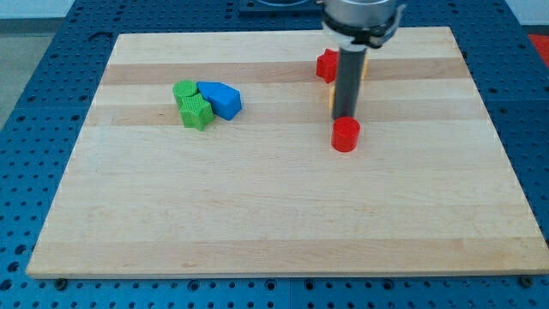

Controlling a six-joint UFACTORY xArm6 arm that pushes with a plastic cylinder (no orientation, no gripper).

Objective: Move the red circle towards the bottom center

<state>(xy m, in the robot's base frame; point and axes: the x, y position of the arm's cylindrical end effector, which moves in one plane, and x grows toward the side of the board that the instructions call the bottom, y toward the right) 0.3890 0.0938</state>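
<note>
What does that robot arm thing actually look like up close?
Only its lower end shows: a wide, round, light-grey metal collar at the view's top, from which a straight, smooth, dark cylindrical rod descends to my tip. No cables, markings or fingers are visible.

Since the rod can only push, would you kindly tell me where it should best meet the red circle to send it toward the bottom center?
Contact the red circle on its top-facing side, slightly toward the view's right, because bottom center lies down and a bit left of it. My tip already sits just above that side. The block is a low round cylinder, so I would judge that a push through its center keeps it from slipping sideways.
</note>
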